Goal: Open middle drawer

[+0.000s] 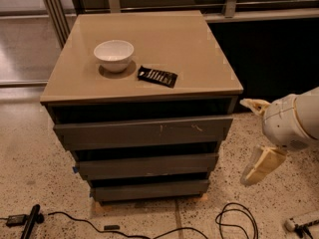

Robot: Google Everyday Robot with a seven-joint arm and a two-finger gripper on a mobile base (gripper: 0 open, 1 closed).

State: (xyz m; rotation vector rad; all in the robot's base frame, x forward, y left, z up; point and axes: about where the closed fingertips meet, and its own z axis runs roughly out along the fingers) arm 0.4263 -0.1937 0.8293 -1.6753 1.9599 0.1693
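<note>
The middle drawer (pixel 147 166) is a plain dark grey panel, shut, between the wider top drawer (pixel 144 132) with pale scratch marks and the narrower bottom drawer (pixel 149 189). My gripper (pixel 244 141) hangs to the right of the cabinet, at about the height of the top and middle drawers and apart from them. Its two cream fingers (pixel 262 165) are spread wide, open and empty, pointing left toward the cabinet's right side.
A white bowl (pixel 114 55) and a dark flat packet (pixel 157 76) lie on the tan cabinet top (pixel 199 49). Black cables (pixel 234 223) trail on the speckled floor in front. A dark wall panel (pixel 269 54) stands behind on the right.
</note>
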